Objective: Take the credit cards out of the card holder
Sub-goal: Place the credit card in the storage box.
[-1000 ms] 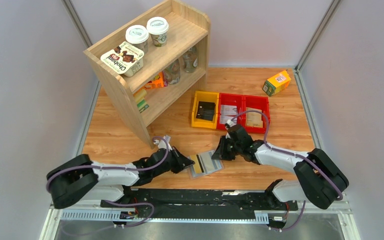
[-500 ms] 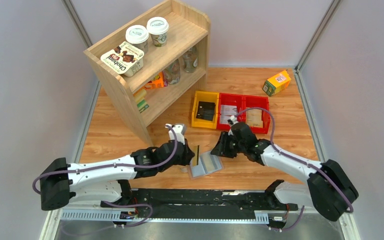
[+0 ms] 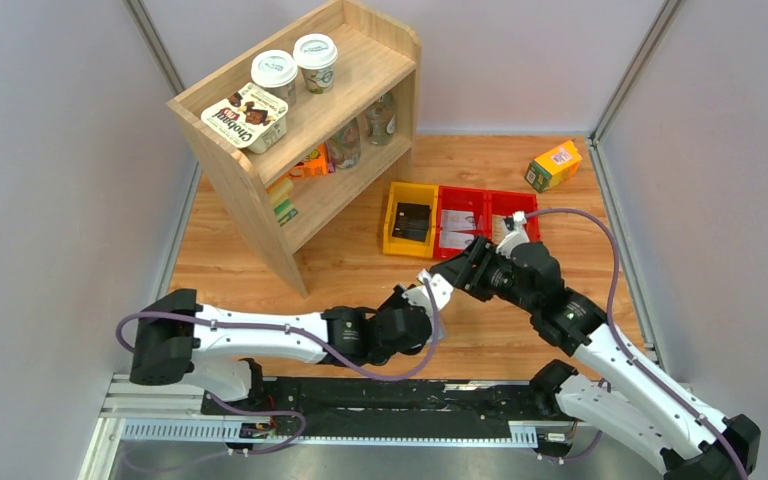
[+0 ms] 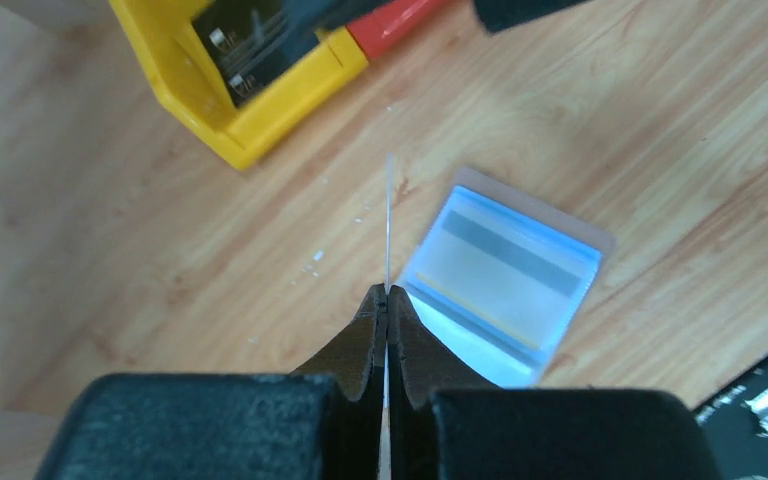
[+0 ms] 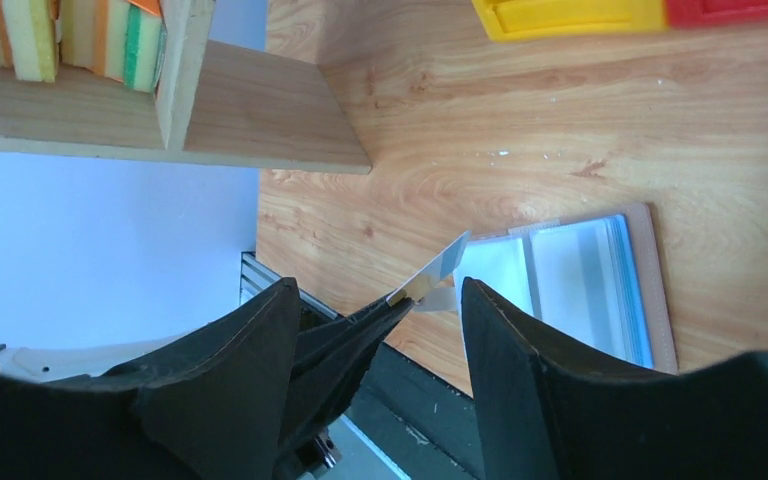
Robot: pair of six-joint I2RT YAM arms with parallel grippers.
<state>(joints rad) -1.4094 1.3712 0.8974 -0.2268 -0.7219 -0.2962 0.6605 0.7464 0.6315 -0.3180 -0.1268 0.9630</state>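
Bright, even light from above; faint soft shadows beneath the arms on the table (image 3: 350, 260). Top view sharp throughout. Left gripper (image 4: 387, 300) blurred up close; yellow bin (image 4: 190, 112) soft. Pale sheen on card holder (image 4: 505, 275) pockets. Right gripper (image 5: 380, 290) edges soft.

You are working in a robotics lab test cell, not a home or a shop. Plain pale walls (image 3: 60, 200) and metal corner posts (image 3: 630, 70) box in a small wooden table (image 3: 240, 270). Two robot arms (image 3: 250, 335) are bolted to a black rail (image 3: 380, 420) at its near edge, with loose cables looping over them. Everything else looks like staged props: a little wooden shelf (image 3: 250, 210) with lidded cups (image 3: 274, 70), a yoghurt tub (image 3: 245, 118), jars (image 3: 345, 145) and sponges (image 5: 30, 40), a yellow bin (image 3: 392, 215) and red bins (image 3: 460, 192), and a lone carton (image 3: 553, 165).
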